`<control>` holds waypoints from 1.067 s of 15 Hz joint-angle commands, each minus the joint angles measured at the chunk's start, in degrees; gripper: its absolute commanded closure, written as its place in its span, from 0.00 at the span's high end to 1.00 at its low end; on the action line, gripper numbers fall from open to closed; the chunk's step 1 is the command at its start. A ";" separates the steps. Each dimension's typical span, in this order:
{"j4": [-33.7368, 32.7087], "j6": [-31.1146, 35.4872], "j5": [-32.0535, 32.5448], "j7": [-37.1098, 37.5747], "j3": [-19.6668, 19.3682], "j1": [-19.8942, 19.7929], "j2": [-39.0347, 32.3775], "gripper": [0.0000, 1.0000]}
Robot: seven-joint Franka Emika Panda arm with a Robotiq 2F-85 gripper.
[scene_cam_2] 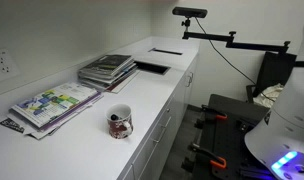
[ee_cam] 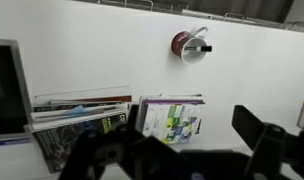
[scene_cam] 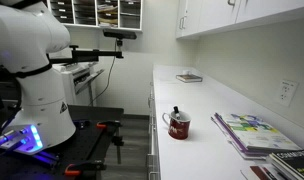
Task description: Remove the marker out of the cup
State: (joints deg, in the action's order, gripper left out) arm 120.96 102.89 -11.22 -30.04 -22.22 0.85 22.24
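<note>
The cup (scene_cam: 179,126) is a small dark red mug that stands upright on the white counter (scene_cam: 192,155), near its front edge. It shows in both exterior views (scene_cam_2: 120,124) and at the top of the wrist view (ee_cam: 189,44). The marker (scene_cam: 174,112) is a thin dark stick that stands in the cup and pokes out above the rim. In the wrist view it shows as a dark line at the rim (ee_cam: 203,47). My gripper (ee_cam: 177,150) is open and empty, far from the cup. It is out of frame in both exterior views.
Stacks of magazines (scene_cam: 252,132) (scene_cam_2: 52,105) lie on the counter beside the cup, with another stack (scene_cam_2: 107,70) further along. A flat dark book (scene_cam: 189,77) lies at the counter's far end. Wall cabinets (scene_cam: 242,15) hang above. A camera on a boom (scene_cam_2: 190,13) reaches over the counter.
</note>
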 commanded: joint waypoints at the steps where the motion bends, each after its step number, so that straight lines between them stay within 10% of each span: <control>1: -0.22 -0.33 -0.90 -0.78 1.93 -2.43 -0.46 1.00; 16: -0.64 4.73 -15.68 23.93 14.94 -2.16 -19.54 1.00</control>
State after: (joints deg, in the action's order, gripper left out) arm 120.78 105.20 -23.69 -8.55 -8.99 -0.26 5.38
